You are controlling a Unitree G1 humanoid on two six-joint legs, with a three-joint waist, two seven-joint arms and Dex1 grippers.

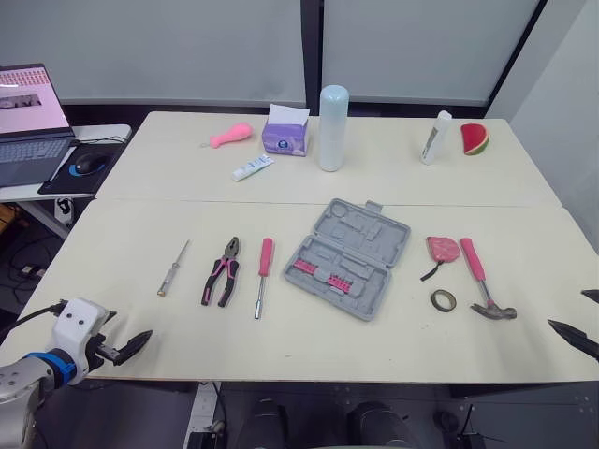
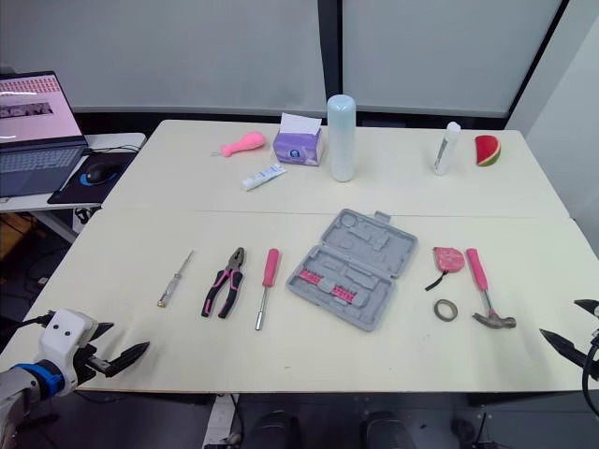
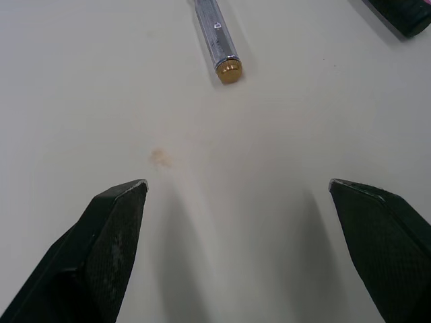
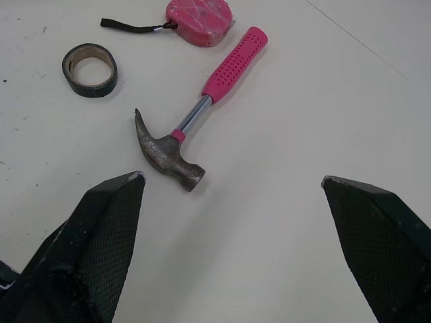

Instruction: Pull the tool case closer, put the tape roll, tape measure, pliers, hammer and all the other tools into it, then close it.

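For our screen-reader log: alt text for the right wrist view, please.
A pink-handled hammer lies on a pale table ahead of the open jaws of the right gripper, with a tape roll and a pink tape measure beyond it.

Head stereo pair: mounted high, facing forward and down across the cream table (image 1: 122, 271), near edge to far wall. Near-identical framing in both eyes, slight sideways offset; open grey plastic tool case (image 1: 348, 258) roughly mid-frame in each.

Left wrist cam: very close to the tabletop at the near left, looking along the left gripper (image 3: 237, 183) toward the far side. Shared with head views: brass-capped end of the slim chrome screwdriver (image 3: 220, 37).

Right wrist cam: set back further, near right, looking along the right gripper (image 4: 232, 177). Shared with head views: pink-handled steel claw hammer (image 4: 202, 108), dark tape roll (image 4: 89, 69), round pink tape measure (image 4: 199, 21), all right of the case.
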